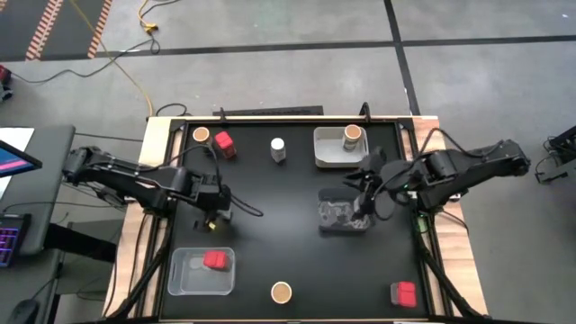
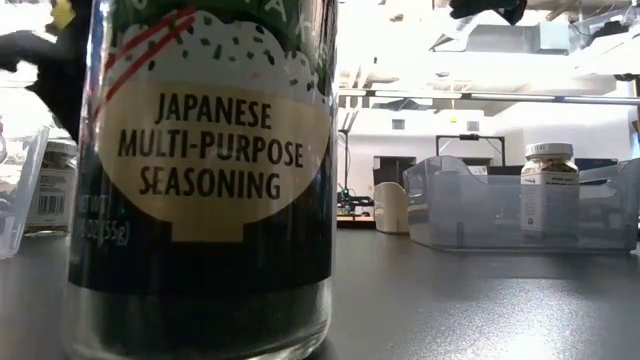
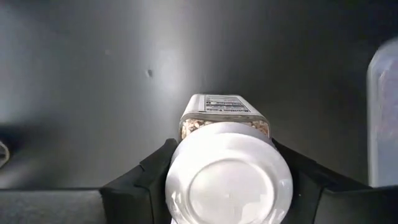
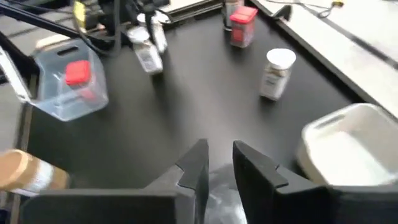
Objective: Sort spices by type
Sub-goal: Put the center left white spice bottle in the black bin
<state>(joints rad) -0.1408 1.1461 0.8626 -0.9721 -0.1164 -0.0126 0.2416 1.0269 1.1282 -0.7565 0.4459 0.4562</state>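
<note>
1. Two grippers are over the black desk [image 1: 270, 234]. In the left wrist view, the left gripper [image 3: 227, 186] is clamped on a white-lidded jar [image 3: 229, 180], one finger at each side of the lid; pale bits show through the glass. From above, this grip sits left of centre, just beyond the clear tray [image 1: 184, 279] holding one red box [image 1: 214, 261]. I judge the jar is being picked up for sorting.
2. Over a second clear tray [image 1: 340, 216], right of centre, the right gripper [image 4: 217, 163] has its fingers slightly apart and holds nothing. What lies in that tray is hard to make out.
3. Farther off, a white tray [image 1: 326, 148] holds a cork-topped jar [image 1: 352, 137], which suggests each tray takes one kind.
4. Loose still: a white-lidded jar [image 1: 278, 149], a red box [image 1: 223, 144] and a cork jar [image 1: 201, 135] at the far side, plus a cork jar [image 1: 282, 292] and red box [image 1: 403, 293] at the near edge.
5. A seasoning jar [image 2: 200, 180] fills the low view, hiding most of the desk.
</note>
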